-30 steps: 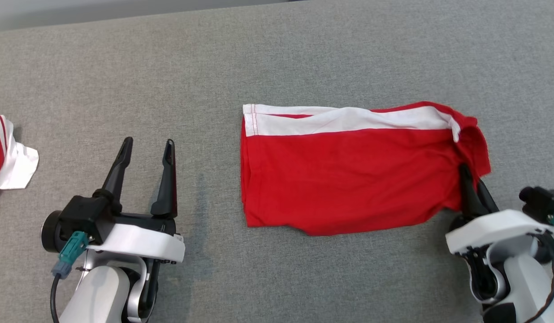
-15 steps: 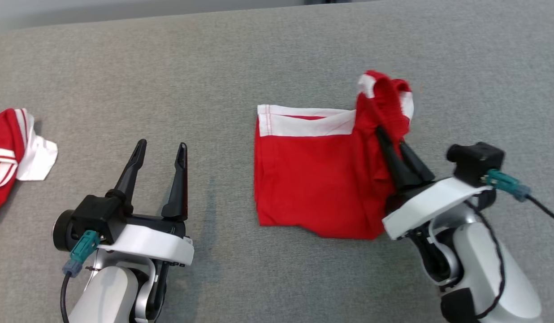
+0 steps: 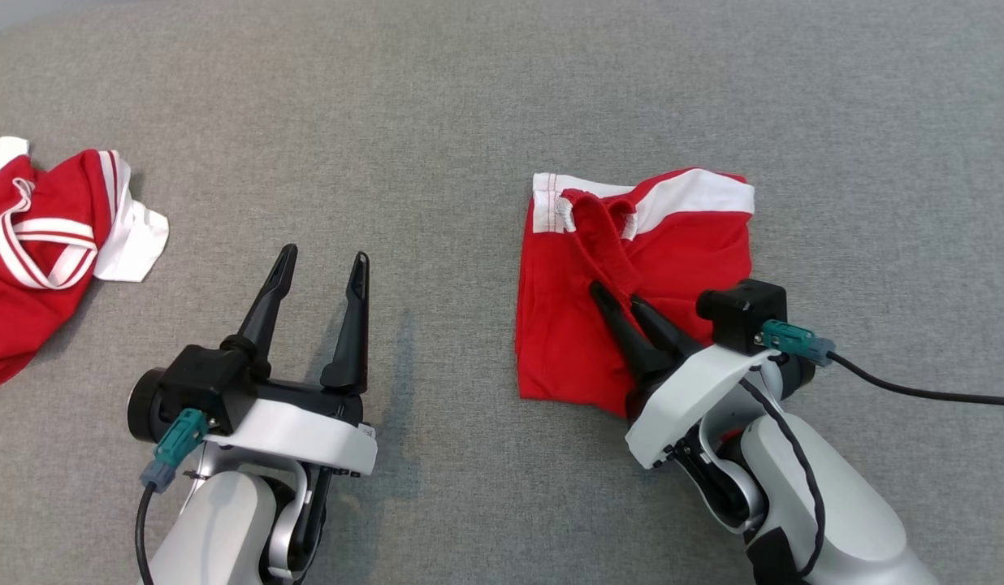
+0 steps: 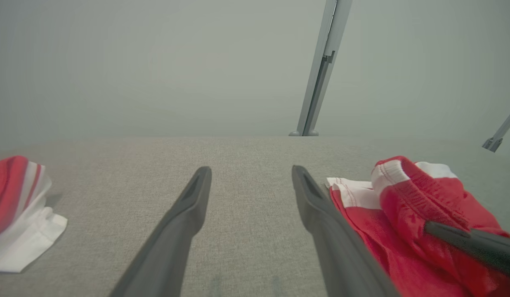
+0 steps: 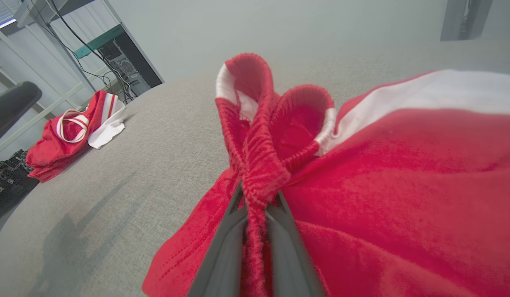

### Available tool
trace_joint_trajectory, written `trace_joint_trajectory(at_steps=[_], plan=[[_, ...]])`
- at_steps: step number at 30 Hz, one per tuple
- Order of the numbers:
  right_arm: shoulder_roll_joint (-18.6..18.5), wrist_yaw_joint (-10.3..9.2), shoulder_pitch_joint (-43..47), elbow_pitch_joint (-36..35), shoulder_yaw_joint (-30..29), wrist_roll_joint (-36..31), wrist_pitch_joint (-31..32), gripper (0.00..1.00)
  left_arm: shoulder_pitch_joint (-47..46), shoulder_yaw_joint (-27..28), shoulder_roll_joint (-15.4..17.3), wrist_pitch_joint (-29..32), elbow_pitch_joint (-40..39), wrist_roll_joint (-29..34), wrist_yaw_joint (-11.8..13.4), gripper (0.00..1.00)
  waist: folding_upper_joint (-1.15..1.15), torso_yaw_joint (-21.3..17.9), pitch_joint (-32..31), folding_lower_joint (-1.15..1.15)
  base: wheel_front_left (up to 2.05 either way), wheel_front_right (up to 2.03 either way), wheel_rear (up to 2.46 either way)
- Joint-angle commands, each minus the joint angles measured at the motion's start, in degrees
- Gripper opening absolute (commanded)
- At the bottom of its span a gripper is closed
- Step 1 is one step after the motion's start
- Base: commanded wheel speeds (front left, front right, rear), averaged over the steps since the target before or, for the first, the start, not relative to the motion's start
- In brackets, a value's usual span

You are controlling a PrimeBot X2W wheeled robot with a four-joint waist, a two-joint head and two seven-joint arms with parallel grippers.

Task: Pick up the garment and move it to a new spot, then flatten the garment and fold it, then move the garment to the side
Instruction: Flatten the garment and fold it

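Pinching a bunched fold of ribbed red waistband (image 3: 606, 244) between its two dark fingers, the right hand (image 3: 616, 294) is closed tight on the garment (image 3: 689, 252) — the right wrist view shows the elastic ridges squeezed into a narrow cord between the tips. The garment is soft red knit with a broad white band (image 3: 701, 191) along its far edge. It lies right of centre on the worktop (image 3: 469, 122), doubled over itself into a rough, rumpled square, and the gripped waistband loops up off the layer beneath. The worktop is covered in coarse grey woven fabric. The left hand (image 3: 325, 256) is to the garment's left, apart from it, its long tapered fingers spread wide with nothing between them. Far to the left lies a second crumpled garment (image 3: 47, 244) — red with thin white stripes and a white patch.
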Motion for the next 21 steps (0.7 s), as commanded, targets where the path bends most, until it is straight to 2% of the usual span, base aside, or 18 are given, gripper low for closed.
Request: trace_joint_trajectory(at_steps=[1,2,3,9,13,16,21], plan=[[-0.3,-0.02,-0.7,0.2,0.1,0.4,-0.5,0.41,-0.7,0.0,0.1,-0.3,0.2,-0.3,0.0,1.00,0.00,0.3,0.2,0.00,0.00,0.00,0.00],[-0.3,-0.02,-1.1,0.8,0.5,0.7,-0.9,0.73,-0.9,0.0,0.0,-0.4,0.4,-0.3,-0.1,1.00,0.00,0.4,0.3,0.00,0.00,0.00,0.00],[-0.3,-0.02,-1.6,1.3,1.0,0.8,-0.9,1.00,-1.1,-0.1,-0.1,-0.6,0.5,-0.3,-0.2,1.00,0.00,0.5,0.4,0.00,0.00,0.00,0.00],[-0.3,-0.02,-3.1,0.8,2.2,0.4,-4.0,1.00,-1.3,0.3,0.1,-1.0,1.0,-0.3,0.2,1.00,0.00,-0.3,0.4,0.00,0.00,0.00,0.00],[-0.3,-0.02,-2.5,-1.9,1.4,-1.2,-6.8,1.00,-1.2,0.6,0.6,-1.1,1.3,-0.3,0.5,1.00,0.00,-1.5,-0.2,0.00,0.00,0.00,0.00],[-0.4,-0.02,-0.6,-4.4,-2.1,-3.8,-8.5,1.00,-1.0,0.9,1.1,-0.9,1.4,0.1,1.1,1.00,0.00,-2.5,-1.1,0.00,0.00,0.00,0.00],[-1.1,-0.02,3.9,-9.8,-11.2,-8.0,-9.7,1.00,0.2,1.7,1.8,-0.8,0.9,0.0,2.2,1.00,0.00,-4.1,-2.5,0.00,0.00,0.00,0.00]])
